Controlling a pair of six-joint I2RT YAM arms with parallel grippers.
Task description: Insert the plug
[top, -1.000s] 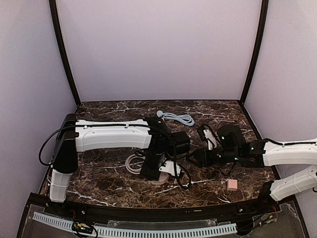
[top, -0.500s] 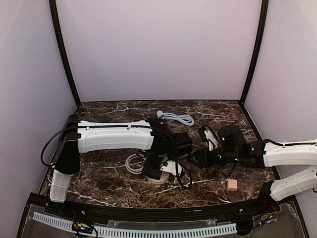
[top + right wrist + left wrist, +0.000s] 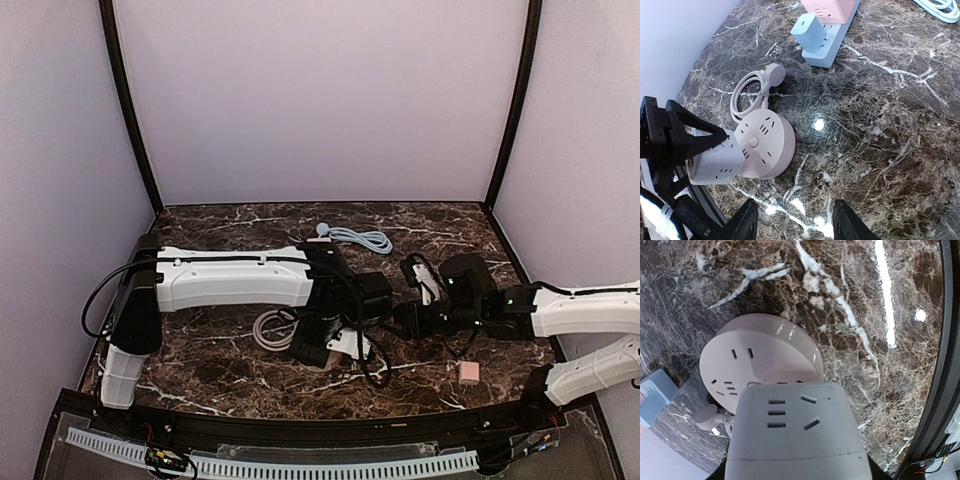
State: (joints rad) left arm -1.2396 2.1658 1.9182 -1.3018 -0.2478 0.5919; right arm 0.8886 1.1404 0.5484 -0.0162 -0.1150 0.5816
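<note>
The left pincer (image 3: 702, 159) grips the white cube (image 3: 715, 162), its black fingers (image 3: 687, 137) closed on the cube's sides. In the left wrist view the cube (image 3: 795, 435) fills the lower frame and hides most of those fingers. Its prongs face away from every camera. The cube hangs at the near edge of the round hub (image 3: 765, 142), but whether they touch cannot be told. From above, the left arm covers most of both. The right pincer (image 3: 794, 212) is half open and holds nothing, with only its fingertips in frame. On the counter (image 3: 880, 125), a coiled cord (image 3: 747, 95) lies beside the hub. A strip (image 3: 832, 47) carrying a blue plug (image 3: 810, 31) is cut off at the top edge.
</note>
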